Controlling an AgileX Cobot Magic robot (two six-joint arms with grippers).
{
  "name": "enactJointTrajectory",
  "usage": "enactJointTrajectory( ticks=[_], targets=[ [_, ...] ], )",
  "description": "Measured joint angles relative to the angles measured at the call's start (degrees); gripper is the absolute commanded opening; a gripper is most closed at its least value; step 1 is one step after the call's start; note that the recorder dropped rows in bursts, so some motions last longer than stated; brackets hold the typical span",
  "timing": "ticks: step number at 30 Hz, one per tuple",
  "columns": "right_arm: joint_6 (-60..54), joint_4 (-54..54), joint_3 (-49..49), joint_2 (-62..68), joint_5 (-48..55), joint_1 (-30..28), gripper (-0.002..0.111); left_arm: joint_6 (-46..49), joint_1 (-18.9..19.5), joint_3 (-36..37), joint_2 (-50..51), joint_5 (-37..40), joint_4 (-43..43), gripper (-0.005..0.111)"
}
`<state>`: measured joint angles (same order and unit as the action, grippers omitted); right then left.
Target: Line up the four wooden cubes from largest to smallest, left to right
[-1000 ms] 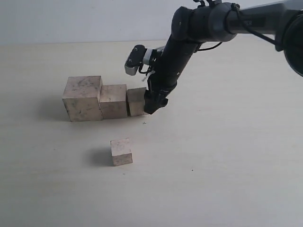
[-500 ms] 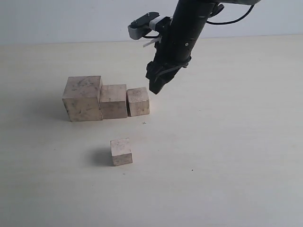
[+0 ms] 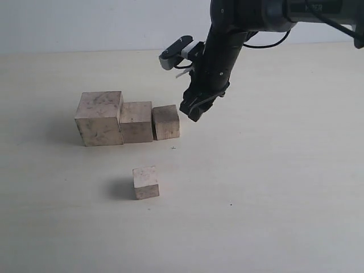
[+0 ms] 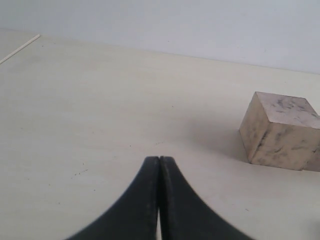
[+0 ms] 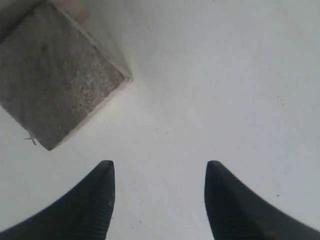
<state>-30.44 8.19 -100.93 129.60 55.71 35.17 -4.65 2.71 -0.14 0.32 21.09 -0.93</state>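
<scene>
Three wooden cubes stand touching in a row: the largest cube [image 3: 99,118] on the left, a mid-size cube [image 3: 136,121] beside it, then a smaller cube [image 3: 166,121]. Apart from them, a fourth small cube [image 3: 145,182] sits alone nearer the front. My right gripper [image 3: 195,111] hangs open and empty just above and to the right of the row's right end; its wrist view shows the row's end cube [image 5: 55,75] off to one side of the fingers [image 5: 102,200]. My left gripper [image 4: 159,159] is shut and empty, well above the table, with the largest cube [image 4: 282,131] ahead of it.
The table [image 3: 273,187] is pale and bare apart from the cubes. A light wall runs along its far edge [image 3: 85,52]. The right arm [image 3: 239,23] reaches in from the upper right.
The right gripper let go of the third cube at the row's end, rose, and now hangs slightly lower and further right than half a second ago. The cubes have not moved.
</scene>
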Motion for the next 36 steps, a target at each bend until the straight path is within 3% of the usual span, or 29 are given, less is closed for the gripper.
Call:
enactJointTrajectory(
  ticks=[36],
  targets=[
    [2.1,8.1,0.0,1.4,0.1,0.0,0.052,0.0,0.0,0.0,0.0,0.0,0.0,0.000]
  ],
)
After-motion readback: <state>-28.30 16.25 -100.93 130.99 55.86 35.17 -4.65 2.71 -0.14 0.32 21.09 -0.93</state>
